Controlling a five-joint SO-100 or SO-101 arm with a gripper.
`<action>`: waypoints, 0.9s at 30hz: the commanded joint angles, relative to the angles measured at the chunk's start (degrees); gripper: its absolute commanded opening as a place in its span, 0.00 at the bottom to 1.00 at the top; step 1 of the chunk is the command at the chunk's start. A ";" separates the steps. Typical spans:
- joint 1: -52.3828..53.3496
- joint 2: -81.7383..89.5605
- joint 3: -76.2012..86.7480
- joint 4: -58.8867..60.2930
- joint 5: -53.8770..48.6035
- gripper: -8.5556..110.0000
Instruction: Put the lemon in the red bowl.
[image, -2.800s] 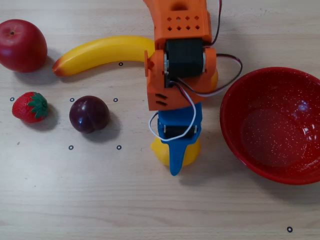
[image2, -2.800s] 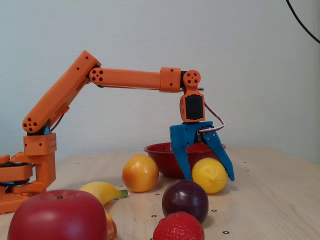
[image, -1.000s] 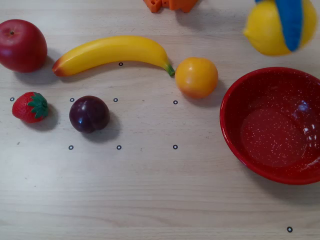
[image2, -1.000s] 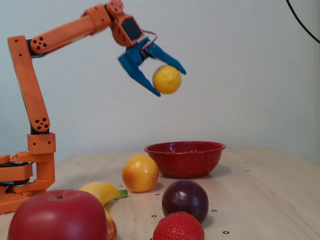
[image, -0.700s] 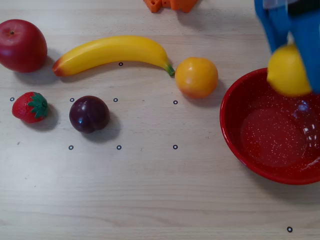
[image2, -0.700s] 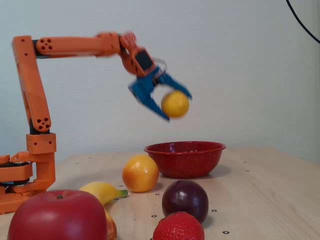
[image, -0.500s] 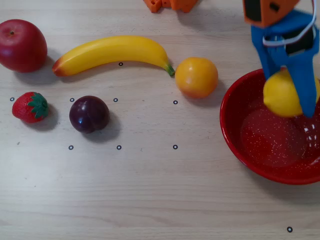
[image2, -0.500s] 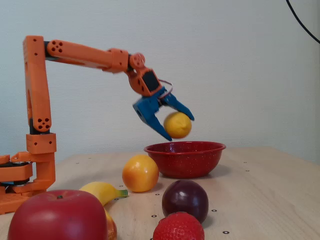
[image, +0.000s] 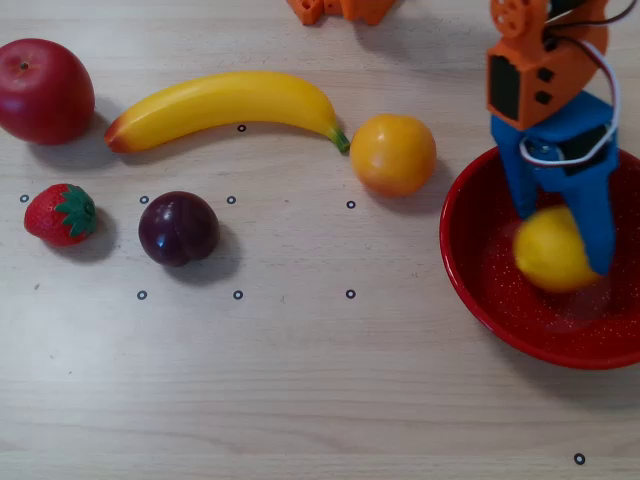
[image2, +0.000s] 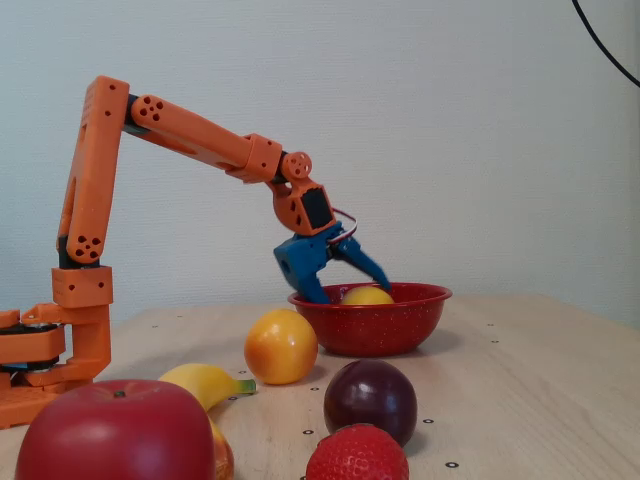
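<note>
The yellow lemon (image: 553, 250) lies inside the red speckled bowl (image: 462, 262) at the right edge of the overhead view. In the fixed view only the lemon's top (image2: 367, 295) shows above the bowl's rim (image2: 380, 325). My blue gripper (image: 560, 240) hangs over the bowl with its jaws spread on either side of the lemon. In the fixed view the gripper (image2: 350, 290) has one finger dipped into the bowl on each side of the lemon. The gripper looks open.
On the wooden table to the left of the bowl lie an orange-tinted round fruit (image: 393, 153), a banana (image: 228, 103), a red apple (image: 44, 90), a strawberry (image: 62, 214) and a dark plum (image: 178, 228). The arm's orange base (image2: 50, 340) stands at the far left of the fixed view.
</note>
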 joint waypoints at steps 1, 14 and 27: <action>0.79 3.25 -7.82 1.32 -0.70 0.39; -6.06 20.65 -9.05 10.55 -1.14 0.07; -21.71 57.39 27.86 10.90 0.35 0.07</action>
